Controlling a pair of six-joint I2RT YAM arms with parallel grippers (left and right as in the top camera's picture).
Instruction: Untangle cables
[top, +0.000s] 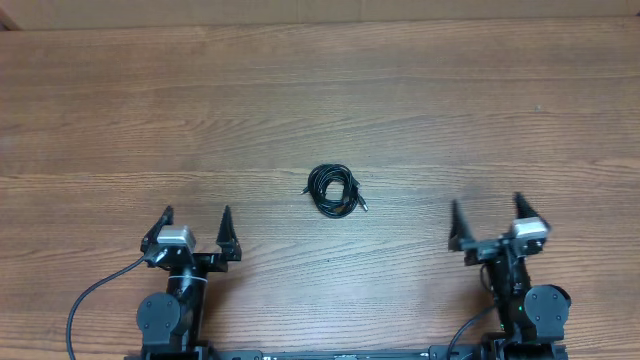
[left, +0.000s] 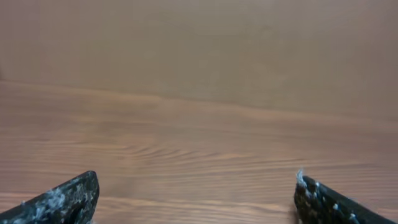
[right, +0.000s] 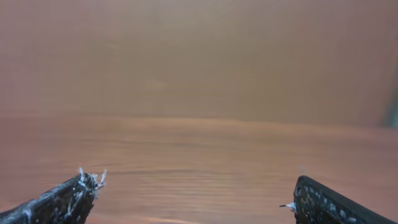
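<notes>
Under both arms, the wood-grain counter (top: 320, 80) fills the overhead view. Both wrist views show only bare wood ahead.

Left jaws and right jaws: both spread wide and holding nothing. They sit well above the counter at the near edge with their tips pointing out across it.

The cables (top: 334, 191): one small, tight black coil lying flat. It is ahead of both pairs of jaws, roughly midway between them and well apart from each. Neither wrist camera catches it.

A plug end (top: 364, 207) seems to poke out on the side toward the right jaws, but it is too small to be sure.

Likely risks:
- Closing on the whole bundle would lift it as one lump, with nothing separated.
- Pulling a single strand with the rest unpinned could cinch the loops tighter or drag the coil along.
- The cords are very thin and lie flat, so jaws coming down a little off could scrape the wood or close on nothing.
</notes>
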